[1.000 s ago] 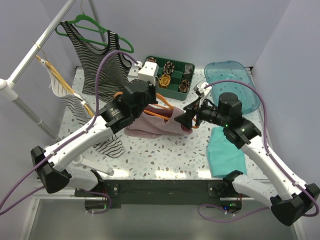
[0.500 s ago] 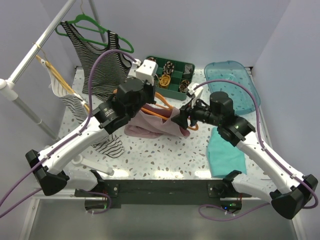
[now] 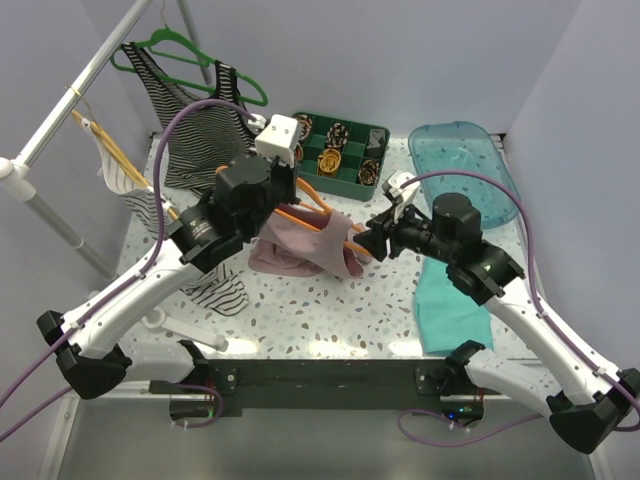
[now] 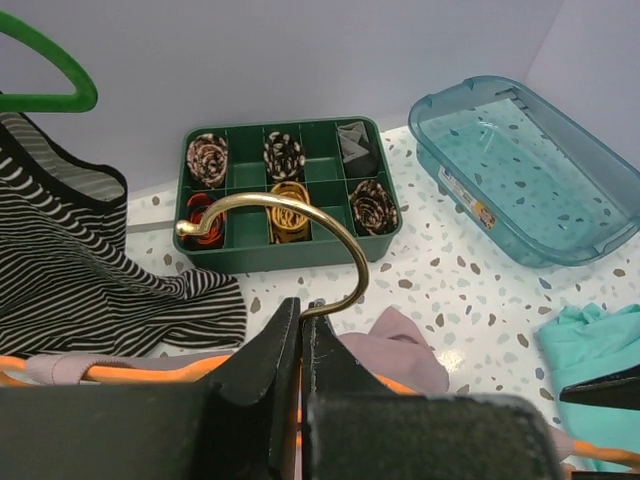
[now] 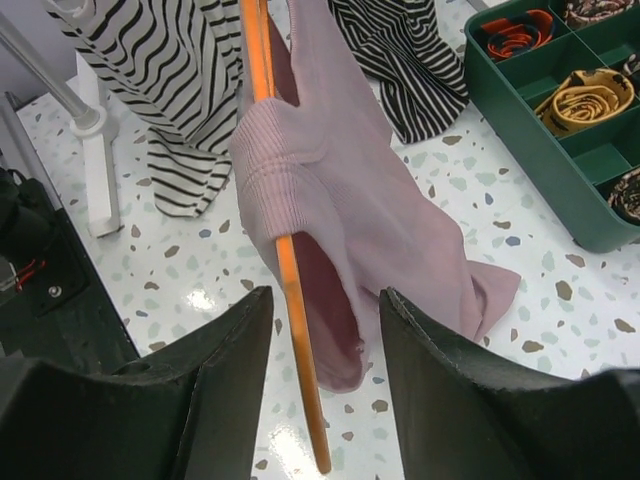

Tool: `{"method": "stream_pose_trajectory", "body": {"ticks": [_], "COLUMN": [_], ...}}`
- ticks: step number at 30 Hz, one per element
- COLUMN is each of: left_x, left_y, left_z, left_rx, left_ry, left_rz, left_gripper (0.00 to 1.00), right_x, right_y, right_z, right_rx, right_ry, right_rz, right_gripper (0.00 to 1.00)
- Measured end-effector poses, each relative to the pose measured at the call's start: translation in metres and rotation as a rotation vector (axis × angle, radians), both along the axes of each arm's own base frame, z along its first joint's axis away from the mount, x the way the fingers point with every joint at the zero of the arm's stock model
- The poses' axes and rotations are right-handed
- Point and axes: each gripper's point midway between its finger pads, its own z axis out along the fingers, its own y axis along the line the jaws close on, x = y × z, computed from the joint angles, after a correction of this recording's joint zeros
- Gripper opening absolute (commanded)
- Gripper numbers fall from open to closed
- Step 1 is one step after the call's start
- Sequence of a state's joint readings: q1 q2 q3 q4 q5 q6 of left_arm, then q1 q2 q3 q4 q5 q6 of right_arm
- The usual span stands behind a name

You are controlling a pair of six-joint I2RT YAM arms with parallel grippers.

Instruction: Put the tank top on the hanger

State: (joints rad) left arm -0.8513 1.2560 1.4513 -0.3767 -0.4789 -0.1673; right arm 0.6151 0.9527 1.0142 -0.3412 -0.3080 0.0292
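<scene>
The orange hanger (image 3: 325, 232) hangs tilted above the table. My left gripper (image 3: 285, 196) is shut on its neck; in the left wrist view the jaws (image 4: 300, 312) meet just under the brass hook (image 4: 300, 205). The dusty-pink tank top (image 3: 300, 252) has one strap over each arm of the hanger, and the rest sags onto the table. In the right wrist view the orange arm (image 5: 292, 300) pokes out through the tank top (image 5: 345, 175). My right gripper (image 5: 323, 292) is open, one jaw on each side of that arm's end and touching neither; it also shows in the top view (image 3: 372, 240).
A green compartment tray (image 3: 372, 133) holding rolled items and a clear teal bin (image 3: 465, 165) stand at the back. A flat teal cloth (image 3: 450, 300) lies at the right. A striped tank top hangs on a green hanger from the rack pole (image 3: 70, 90) at the left.
My left gripper has moved left and back with the hanger, and the tank top has moved with it. My right gripper has drawn back slightly to the right.
</scene>
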Motion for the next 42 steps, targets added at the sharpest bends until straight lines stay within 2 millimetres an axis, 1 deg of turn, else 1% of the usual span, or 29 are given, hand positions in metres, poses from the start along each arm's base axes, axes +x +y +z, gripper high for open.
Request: {"method": "stream_pose_trajectory", "body": {"ticks": [8,11,14,17,18,21,26,30,32,35,36,37,42], "left_x": [0.000,0.001,0.001,0.002,0.002,0.002,0.002,0.002,0.002,0.002,0.002,0.002,0.002], "left_y": [0.008,0.010,0.013,0.015,0.015,0.015,0.016,0.016,0.016,0.016,0.016,0.016,0.016], "left_z": [0.005,0.009,0.013,0.016,0.017,0.017,0.017,0.017,0.017,0.017,0.017,0.018,0.018], "left_rx": [0.016,0.017,0.019,0.017,0.017,0.020,0.028,0.030,0.030,0.030,0.030,0.029,0.029], "left_ry": [-0.017,-0.024,-0.034,-0.041,-0.042,-0.044,-0.047,-0.048,-0.047,-0.048,-0.048,-0.048,-0.049], "left_rz": [0.027,0.037,0.048,0.055,0.055,0.055,0.058,0.059,0.059,0.059,0.059,0.059,0.061], "left_gripper": [0.00,0.00,0.00,0.00,0.00,0.00,0.00,0.00,0.00,0.00,0.00,0.00,0.00], "right_x": [-0.010,-0.010,-0.012,-0.018,-0.019,-0.022,-0.017,-0.017,-0.017,-0.016,-0.016,-0.016,-0.020], "right_y": [0.009,0.012,0.015,0.019,0.021,0.022,0.018,0.016,0.017,0.019,0.020,0.020,0.024], "right_z": [-0.009,-0.015,-0.025,-0.042,-0.046,-0.054,-0.050,-0.045,-0.043,-0.040,-0.039,-0.038,-0.037], "right_rx": [0.007,-0.001,-0.027,-0.078,-0.089,-0.117,-0.121,-0.111,-0.106,-0.093,-0.087,-0.086,-0.080], "right_ry": [0.050,0.072,0.102,0.147,0.155,0.170,0.148,0.131,0.126,0.119,0.117,0.116,0.115], "right_rz": [0.067,0.078,0.084,0.092,0.096,0.095,0.058,0.052,0.052,0.055,0.058,0.060,0.084], "right_gripper": [0.48,0.47,0.46,0.41,0.40,0.33,0.30,0.22,0.20,0.10,0.03,0.00,0.00]}}
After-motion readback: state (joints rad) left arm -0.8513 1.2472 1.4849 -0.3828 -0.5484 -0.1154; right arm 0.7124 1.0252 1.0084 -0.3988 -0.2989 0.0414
